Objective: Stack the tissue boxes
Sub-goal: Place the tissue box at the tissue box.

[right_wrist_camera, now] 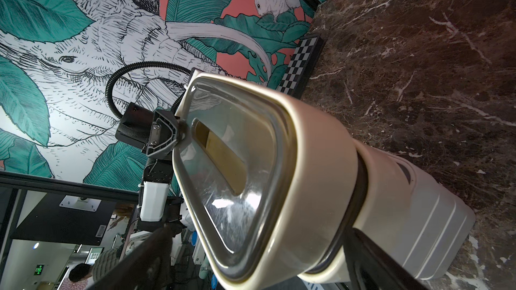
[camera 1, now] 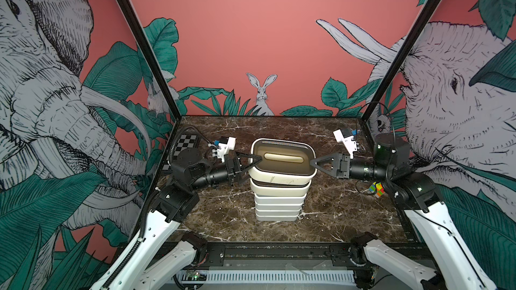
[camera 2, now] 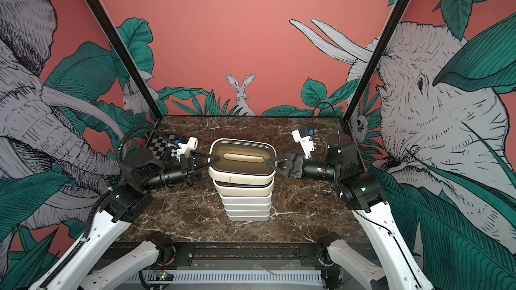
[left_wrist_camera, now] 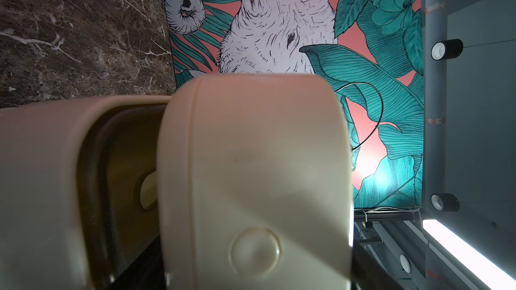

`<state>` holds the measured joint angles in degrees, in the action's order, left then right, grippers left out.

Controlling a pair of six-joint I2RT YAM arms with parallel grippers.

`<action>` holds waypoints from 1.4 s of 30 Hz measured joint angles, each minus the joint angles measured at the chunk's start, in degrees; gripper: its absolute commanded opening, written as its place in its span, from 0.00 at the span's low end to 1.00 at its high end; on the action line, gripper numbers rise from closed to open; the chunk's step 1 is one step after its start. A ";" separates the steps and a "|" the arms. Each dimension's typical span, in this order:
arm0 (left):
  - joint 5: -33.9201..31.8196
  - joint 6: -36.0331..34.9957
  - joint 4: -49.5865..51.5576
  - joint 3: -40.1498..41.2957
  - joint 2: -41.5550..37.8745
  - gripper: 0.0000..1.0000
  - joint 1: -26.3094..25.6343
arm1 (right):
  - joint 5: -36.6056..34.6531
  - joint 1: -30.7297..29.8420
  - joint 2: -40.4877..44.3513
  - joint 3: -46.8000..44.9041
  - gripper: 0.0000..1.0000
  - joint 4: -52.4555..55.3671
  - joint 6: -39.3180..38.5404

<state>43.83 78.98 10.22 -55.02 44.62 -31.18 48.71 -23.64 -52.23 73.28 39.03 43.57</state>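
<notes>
Several tissue boxes stand in one stack [camera 1: 279,205] mid-table in both top views [camera 2: 247,207]. On top lies a cream box with a dark brown lid [camera 1: 282,157] [camera 2: 241,157], over a second cream one [camera 1: 280,188]. My left gripper [camera 1: 255,163] [camera 2: 214,162] is shut on the top box's left end, one finger on the lid and one beneath. The left wrist view shows that end [left_wrist_camera: 251,163] filling the jaws, apart from the lid below [left_wrist_camera: 125,168]. My right gripper [camera 1: 311,164] [camera 2: 269,161] stands open astride the right end [right_wrist_camera: 279,191], with a gap beside one finger [right_wrist_camera: 150,260].
A black-and-white checkered board [camera 1: 185,143] [right_wrist_camera: 301,62] leans at the back left corner. A small multicoloured cube [camera 1: 375,189] lies on the right of the table. Printed walls close the dark marble table [camera 1: 335,218] on three sides.
</notes>
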 measured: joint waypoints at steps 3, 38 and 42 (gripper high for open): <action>0.00 -0.61 0.39 0.00 0.04 0.36 0.00 | 0.11 -0.11 -0.33 -0.15 0.96 -1.05 0.26; -0.15 -1.31 -0.17 1.77 -0.61 0.35 0.11 | 1.51 -0.70 -0.70 -0.15 0.96 -4.48 1.25; -0.13 2.19 -3.37 3.54 -0.61 0.35 0.22 | 1.14 -0.68 -0.70 -0.15 0.96 -4.50 1.22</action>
<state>43.70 81.17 6.85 -51.48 44.01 -30.96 49.84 -24.32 -52.93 73.12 34.52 44.80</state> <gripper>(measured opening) 0.747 0.963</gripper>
